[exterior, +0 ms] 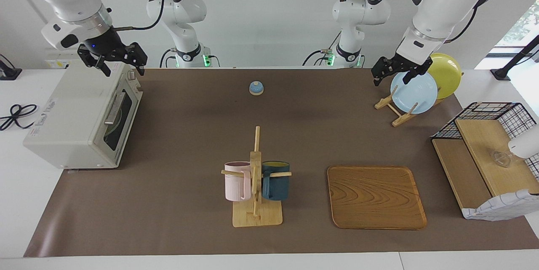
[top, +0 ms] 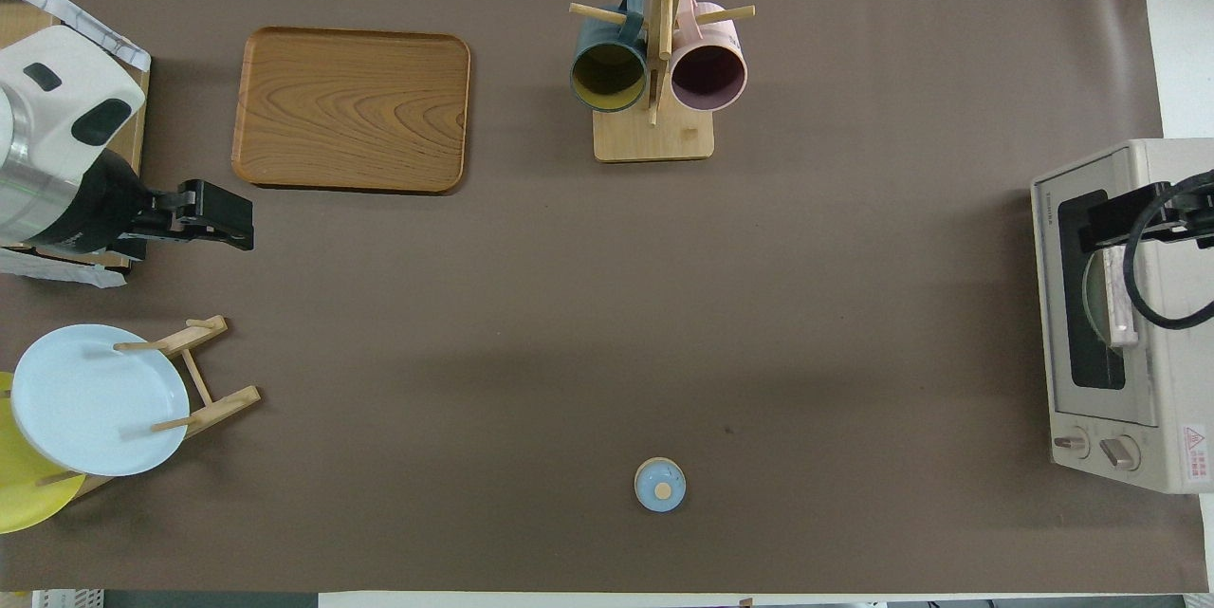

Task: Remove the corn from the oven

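The off-white oven stands at the right arm's end of the table with its door shut, and its bar handle crosses the dark glass window. Through the glass only a pale round shape shows, and the corn is hidden. My right gripper hangs open and empty above the oven's top edge at the door side; from overhead the right gripper covers the door window of the oven. My left gripper is open and empty, raised near the plate rack. In the overhead view the left gripper lies beside the wooden tray.
A mug tree with a pink and a dark blue mug stands mid-table. Beside it lies a wooden tray. A small blue bell sits near the robots. A rack holds a light blue plate and a yellow plate. A wire-sided wooden shelf is at the left arm's end.
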You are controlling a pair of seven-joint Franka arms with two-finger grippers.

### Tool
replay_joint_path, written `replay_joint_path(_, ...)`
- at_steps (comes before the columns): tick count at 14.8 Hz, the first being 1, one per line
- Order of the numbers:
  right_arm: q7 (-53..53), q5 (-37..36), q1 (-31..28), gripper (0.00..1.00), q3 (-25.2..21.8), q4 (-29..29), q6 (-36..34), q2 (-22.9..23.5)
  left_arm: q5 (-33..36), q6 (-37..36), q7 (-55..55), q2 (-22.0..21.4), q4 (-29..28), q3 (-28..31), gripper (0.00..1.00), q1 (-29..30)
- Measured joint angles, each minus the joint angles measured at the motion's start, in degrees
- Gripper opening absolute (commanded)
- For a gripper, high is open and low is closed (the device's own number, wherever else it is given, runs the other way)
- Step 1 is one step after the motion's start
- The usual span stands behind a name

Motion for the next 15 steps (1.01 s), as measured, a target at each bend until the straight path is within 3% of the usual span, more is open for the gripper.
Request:
replay_joint_path(7, 0.0, 0.0, -1.0, 0.97, -0.1, -0.7, -0.1, -0.2, 0.0, 0.0, 0.0, 0.0, 0.0, 0.0, 1.00, 0.0)
replay_joint_path(9, 0.0, 0.0, -1.8, 0.23, -0.1, -1.8, -0.1, -0.5, 0.0, 0.0, 0.0, 0.0, 0.0, 0.0, 1.00, 0.0)
replay_joint_path(10, -0.1, 0.0, -2.1, 0.00, -0.1, -2.3, 0.2, -0.7, 0.0, 0.0, 0.0, 0.0, 0.0, 0.0, 1.00, 0.0)
replay_joint_path(12, -2.6, 0.0, -2.3, 0.00, -0.2, -3.9, 3.0, -1.2, 0.0, 0.0, 0.0, 0.0, 0.0, 0.0, 1.00, 0.0)
replay_joint_path(15, -9.1, 0.0, -3.4, 0.00, -0.2, -11.4, 12.1, -3.4, 0.0, 0.0, 0.0, -0.1, 0.1, 0.0, 1.00, 0.0)
